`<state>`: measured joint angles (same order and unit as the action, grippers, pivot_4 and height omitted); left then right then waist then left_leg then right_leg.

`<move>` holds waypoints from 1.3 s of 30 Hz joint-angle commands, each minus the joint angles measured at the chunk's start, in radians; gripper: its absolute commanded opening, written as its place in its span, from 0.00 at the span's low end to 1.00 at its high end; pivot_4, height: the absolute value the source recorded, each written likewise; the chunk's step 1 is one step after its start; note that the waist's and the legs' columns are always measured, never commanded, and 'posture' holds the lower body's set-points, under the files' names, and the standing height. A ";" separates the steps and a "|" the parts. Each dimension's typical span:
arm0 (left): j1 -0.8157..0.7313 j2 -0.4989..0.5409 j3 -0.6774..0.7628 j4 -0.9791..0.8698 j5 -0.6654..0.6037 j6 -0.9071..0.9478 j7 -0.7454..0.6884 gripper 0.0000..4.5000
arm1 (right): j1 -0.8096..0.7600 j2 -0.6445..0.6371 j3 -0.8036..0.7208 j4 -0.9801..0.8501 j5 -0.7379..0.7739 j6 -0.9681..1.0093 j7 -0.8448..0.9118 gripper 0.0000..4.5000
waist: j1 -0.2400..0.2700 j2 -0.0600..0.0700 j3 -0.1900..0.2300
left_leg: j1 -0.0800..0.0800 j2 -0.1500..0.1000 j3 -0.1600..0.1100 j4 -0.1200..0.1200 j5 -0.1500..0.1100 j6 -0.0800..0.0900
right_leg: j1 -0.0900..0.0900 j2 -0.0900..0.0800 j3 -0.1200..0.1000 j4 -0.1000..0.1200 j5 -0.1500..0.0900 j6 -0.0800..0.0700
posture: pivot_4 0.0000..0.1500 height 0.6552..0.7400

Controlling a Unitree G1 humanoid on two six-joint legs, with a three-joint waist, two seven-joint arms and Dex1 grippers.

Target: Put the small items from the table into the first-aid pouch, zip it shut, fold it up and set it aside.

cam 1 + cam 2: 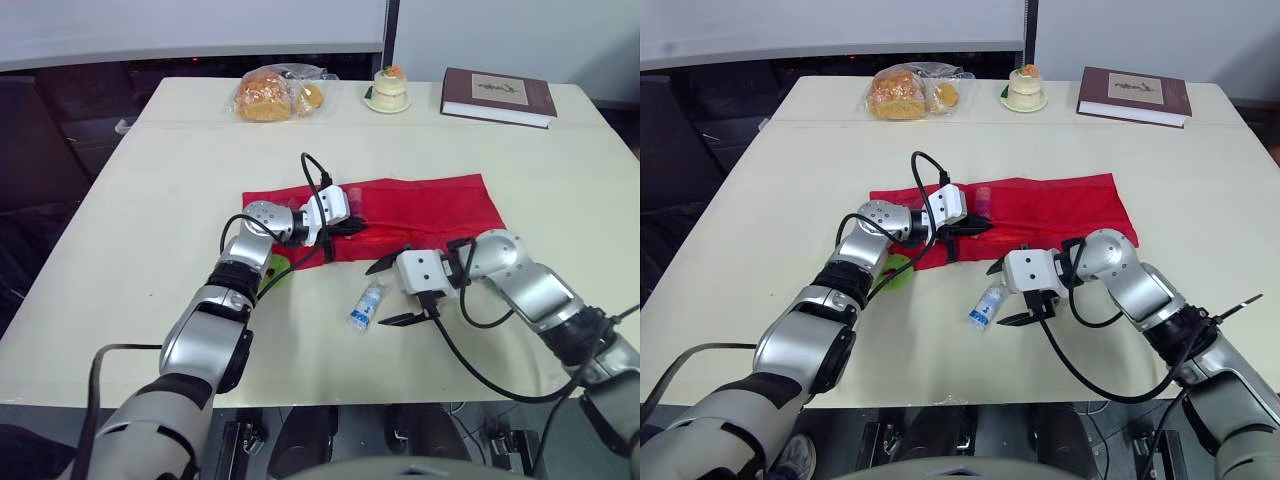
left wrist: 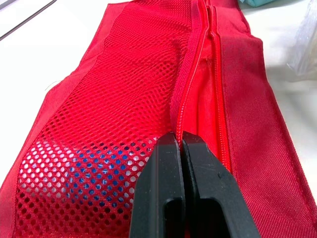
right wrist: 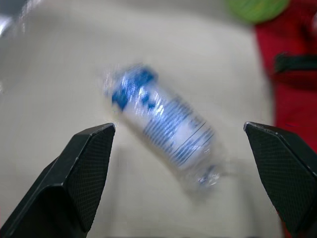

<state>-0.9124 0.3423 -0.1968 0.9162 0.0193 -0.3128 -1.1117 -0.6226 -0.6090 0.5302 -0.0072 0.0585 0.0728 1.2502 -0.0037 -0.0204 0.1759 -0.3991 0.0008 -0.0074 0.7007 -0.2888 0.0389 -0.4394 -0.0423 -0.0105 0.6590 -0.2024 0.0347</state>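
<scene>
The red first-aid pouch [image 1: 420,208] lies flat across the middle of the table. My left gripper [image 1: 356,227] is shut on the pouch [image 2: 124,89] at the zip edge of its mesh pocket, and the fingers [image 2: 166,163] are pressed together there. Something blue [image 2: 81,171] shows through the mesh. A small bandage roll in a clear wrapper with blue print [image 1: 367,305] lies on the table in front of the pouch. My right gripper [image 1: 380,296] is open, with one finger on each side of the roll [image 3: 163,131] and neither touching it. A green item [image 1: 272,272] lies beside my left forearm.
At the table's far edge are a bag of bread [image 1: 275,95], a small cake on a saucer [image 1: 388,88] and a brown book [image 1: 498,97]. The table's front edge [image 1: 400,395] is nearer to me than the bandage roll.
</scene>
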 commanded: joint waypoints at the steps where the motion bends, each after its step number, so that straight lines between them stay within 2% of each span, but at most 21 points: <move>1: -0.014 0.004 0.009 -0.024 0.000 -0.004 0.002 0.00 | -0.069 0.043 0.026 0.056 -0.045 -0.096 0.035 0.99 | -0.003 0.000 0.000 | 0.000 0.000 0.000 0.000 0.000 0.000 | 0.000 0.000 0.000 0.000 0.000 0.000 | 1.00 0.87; 4: -0.014 0.007 0.009 -0.026 0.001 -0.003 0.004 0.00 | -0.085 0.063 0.021 0.087 -0.053 -0.130 0.052 0.99 | -0.006 0.000 0.000 | 0.000 0.000 0.000 0.000 0.000 0.000 | -0.001 0.000 0.000 0.001 0.000 0.000 | 1.00 0.87; 7: -0.010 0.008 0.010 -0.032 0.000 0.000 0.004 0.00 | -0.085 0.066 0.010 0.102 -0.056 -0.150 0.064 0.83 | -0.003 0.000 0.000 | 0.000 0.000 -0.001 0.000 0.000 0.000 | 0.000 0.000 0.000 0.001 0.000 0.000 | 1.00 0.87; 9: -0.008 0.008 0.010 -0.035 -0.001 0.002 0.004 0.00 | -0.083 0.064 0.002 0.104 -0.056 -0.154 0.064 0.65 | -0.004 0.000 0.000 | 0.000 0.000 0.000 0.000 0.000 0.000 | 0.000 0.000 0.000 0.001 0.000 0.000 | 1.00 0.87; 11: -0.005 0.007 0.009 -0.036 -0.002 0.002 0.004 0.00 | -0.079 0.057 -0.006 0.103 -0.057 -0.155 0.063 0.42 | -0.004 0.000 0.000 | 0.000 0.000 0.000 0.000 0.000 0.000 | -0.001 0.000 0.000 0.001 0.000 0.000 | 1.00 0.87; 13: -0.003 0.004 0.008 -0.036 -0.001 0.002 0.005 0.00 | -0.072 0.050 -0.018 0.094 -0.052 -0.144 0.058 0.25 | -0.004 0.000 0.000 | 0.000 0.000 0.000 0.000 0.000 0.000 | -0.001 0.000 0.000 0.001 0.000 0.000 | 1.00 0.87; 14: -0.003 0.003 0.007 -0.036 -0.001 0.002 0.005 0.00 | -0.069 0.047 -0.023 0.089 -0.051 -0.139 0.058 0.10 | -0.004 0.000 0.000 | 0.000 0.000 0.000 0.000 0.000 0.000 | -0.001 0.000 0.000 0.001 0.000 0.000 | 1.00 0.87; 16: -0.004 -0.001 0.007 -0.034 -0.001 0.001 0.005 0.00 | -0.060 0.037 -0.037 0.077 -0.049 -0.125 0.054 0.00 | -0.004 0.000 0.000 | 0.000 0.000 0.000 0.000 0.000 0.000 | -0.001 0.000 0.000 0.001 0.000 0.000 | 1.00 0.87; 21: -0.008 -0.009 0.006 -0.032 -0.002 0.003 0.006 0.00 | -0.015 0.007 -0.097 -0.010 -0.015 -0.007 0.027 0.00 | -0.001 0.000 0.000 | 0.000 0.000 0.000 0.000 0.000 0.000 | -0.001 0.000 0.000 0.001 0.000 0.000 | 1.00 0.87; 28: -0.001 -0.013 0.009 -0.040 -0.005 0.006 0.007 0.00 | 0.102 -0.072 -0.258 -0.251 0.028 0.381 -0.115 0.00 | 0.010 0.000 0.000 | 0.000 0.000 0.000 0.000 0.000 0.000 | -0.001 -0.001 0.000 0.002 0.000 0.000 | 1.00 0.87; 30: 0.003 -0.021 0.008 -0.044 -0.009 0.008 0.004 0.00 | 0.128 -0.085 -0.297 -0.299 0.000 0.569 -0.203 0.00 | 0.013 0.000 0.000 | 0.000 0.000 0.000 0.000 0.000 0.000 | -0.001 -0.001 0.000 0.002 0.000 0.000 | 1.00 0.87; 33: 0.003 -0.036 0.006 -0.050 -0.012 0.012 0.004 0.00 | 0.125 -0.027 -0.344 -0.332 -0.015 0.812 -0.353 0.00 | 0.015 0.000 0.000 | 0.000 0.000 0.000 0.000 0.000 0.000 | -0.001 -0.001 0.000 0.002 0.000 0.000 | 1.00 0.87; 39: 0.009 -0.057 0.007 -0.073 -0.015 0.031 0.006 0.00 | 0.086 0.072 -0.333 -0.372 -0.019 1.063 -0.521 0.00 | 0.016 0.001 0.000 | -0.001 0.000 0.000 0.000 0.000 0.000 | -0.001 -0.001 0.000 0.002 0.000 0.000 | 1.00 0.87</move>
<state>-0.9003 0.2968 -0.1964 0.8862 0.0182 -0.2858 -1.1067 -0.5064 -0.5508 0.2085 -0.3425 0.0446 1.0752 0.7830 0.0121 -0.0198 0.1757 -0.3996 0.0003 -0.0077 0.7007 -0.2889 0.0390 -0.4401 -0.0434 -0.0107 0.6608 -0.2023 0.0344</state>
